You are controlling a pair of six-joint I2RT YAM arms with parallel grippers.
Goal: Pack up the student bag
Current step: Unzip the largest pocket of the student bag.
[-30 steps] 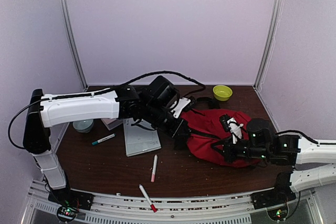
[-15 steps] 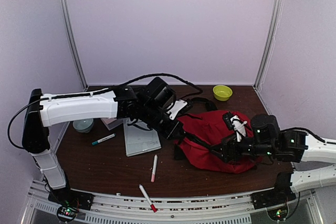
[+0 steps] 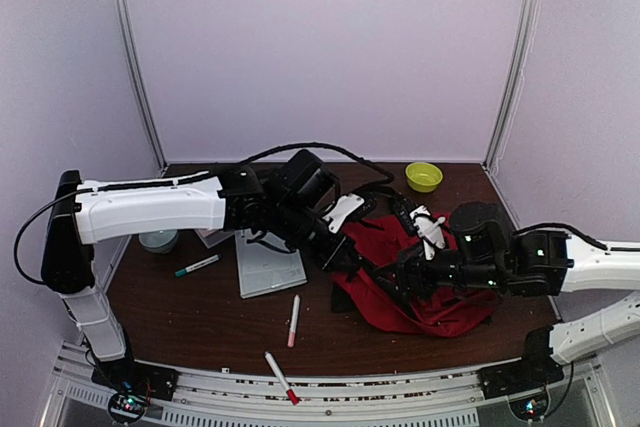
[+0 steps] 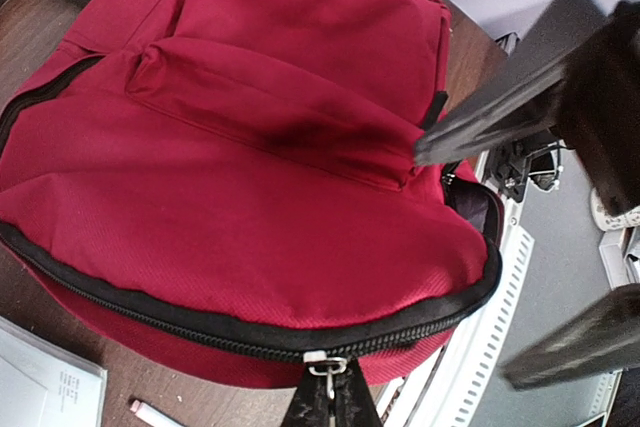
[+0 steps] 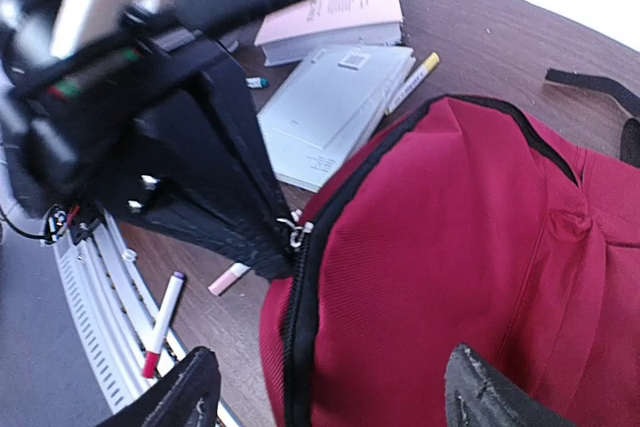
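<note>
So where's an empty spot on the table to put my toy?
Front left is bare, between the teal marker and the edge of the table. So is the strip between the pink marker and the student bag. The middle is crowded with the bag and grey book.

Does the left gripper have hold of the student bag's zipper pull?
Yes, the left wrist view shows the left gripper, jaws pinched shut, on the silver zipper pull of the student bag.

We see a lime-green plastic bowl (image 3: 424,176) well beyond the right jaws, a flat grey booklet (image 3: 268,261) just left of the left jaws, a pale pink book (image 5: 330,17) behind it, a pink-tipped white marker (image 3: 294,320) on the near side of the left jaws, a red-capped white marker (image 3: 280,377) nearer still, a teal-capped marker (image 3: 197,266) and pale blue round tub (image 3: 159,239) well left, all on a dark wooden table (image 3: 200,317)
</note>
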